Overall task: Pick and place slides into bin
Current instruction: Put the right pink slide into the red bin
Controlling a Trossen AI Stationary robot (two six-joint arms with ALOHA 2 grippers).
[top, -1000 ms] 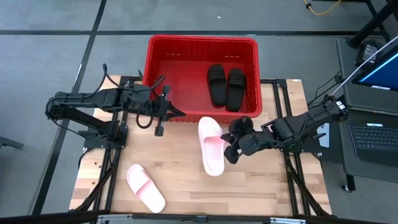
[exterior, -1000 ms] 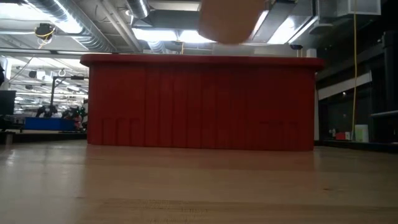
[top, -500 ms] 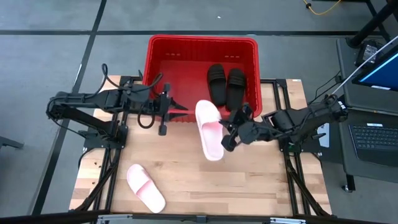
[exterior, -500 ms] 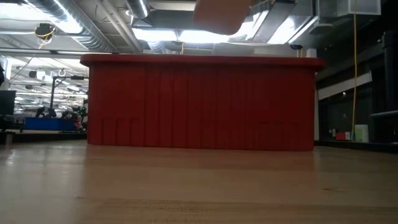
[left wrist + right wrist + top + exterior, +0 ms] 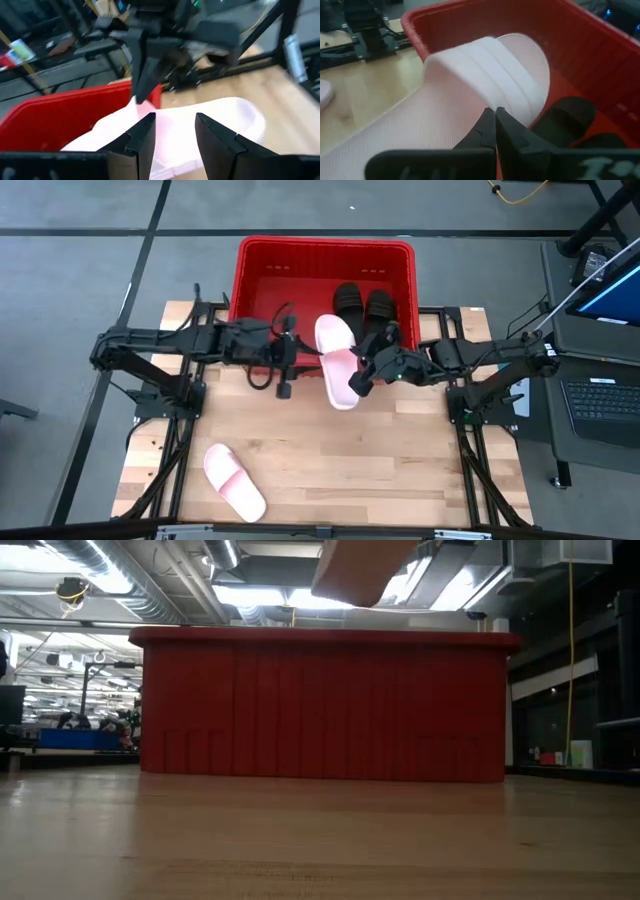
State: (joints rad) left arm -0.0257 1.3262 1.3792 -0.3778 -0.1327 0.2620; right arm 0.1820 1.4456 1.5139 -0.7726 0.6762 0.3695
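Nearest me, a second pink slide [image 5: 234, 482] lies flat on the bench [image 5: 400, 470], alone at the front left, with bare wood all around it. Farther in, my right gripper [image 5: 356, 381] is clamped on the strap edge of a pink slide [image 5: 336, 361] and holds it lifted off the bench, toe end tipped over the near rim of the bin [image 5: 250, 260]. My left gripper [image 5: 296, 362] sits just beside that slide's left edge, its fingers [image 5: 141, 140] spread apart and holding nothing, the slide right in front of them. Beyond, inside the bin, two black slides [image 5: 364, 308] lie side by side against the right wall; the bin's left half is open floor.
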